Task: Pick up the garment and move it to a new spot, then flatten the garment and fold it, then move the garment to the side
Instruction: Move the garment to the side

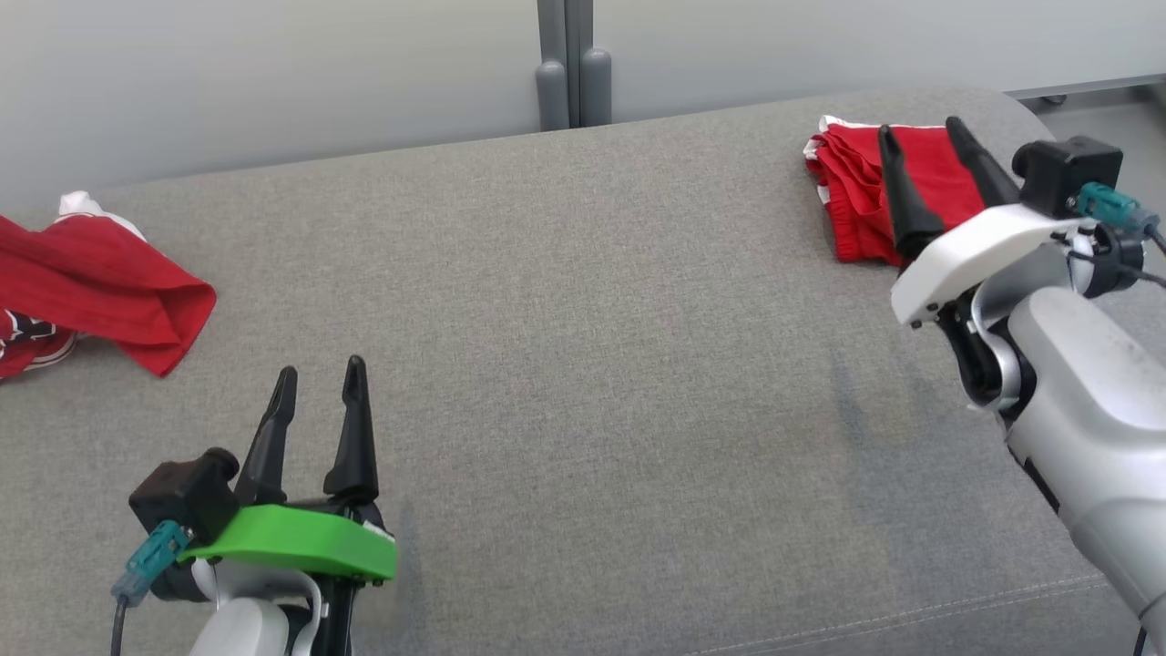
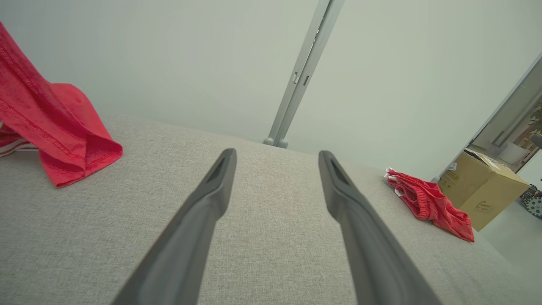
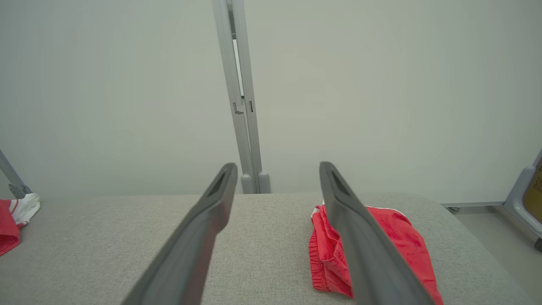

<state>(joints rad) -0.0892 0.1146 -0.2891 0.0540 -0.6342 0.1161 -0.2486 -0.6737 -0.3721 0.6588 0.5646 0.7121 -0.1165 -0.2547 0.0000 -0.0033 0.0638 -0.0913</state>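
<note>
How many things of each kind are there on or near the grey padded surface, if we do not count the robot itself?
Red garments: 2, a loose garment at the left and a folded garment at the far right
Boxes: 1, a cardboard box beyond the right end
Total: 3

The grey cushion (image 1: 583, 301) is seen from above in the head view and skimmed low from both wrists, the folded red garment (image 1: 852, 196) being shared.
</note>
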